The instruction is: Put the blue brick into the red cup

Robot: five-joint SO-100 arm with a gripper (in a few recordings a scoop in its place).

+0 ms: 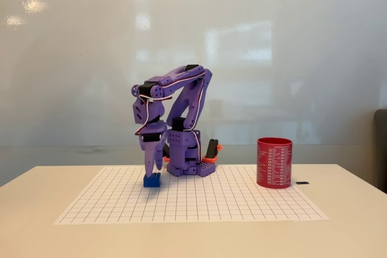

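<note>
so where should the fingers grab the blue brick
Come straight down from above and pinch the blue brick across its flat side walls. It sits low and flat on the grid mat, studs up, with the gripper already right above it.

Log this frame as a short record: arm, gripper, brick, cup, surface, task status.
arm: purple, folded over, reaching down
gripper: pointing down onto the blue brick; jaws open
blue brick: on the grid sheet, left of the arm's base
red cup: upright, right edge of the sheet
table: pale
status: brick not yet in cup
</note>
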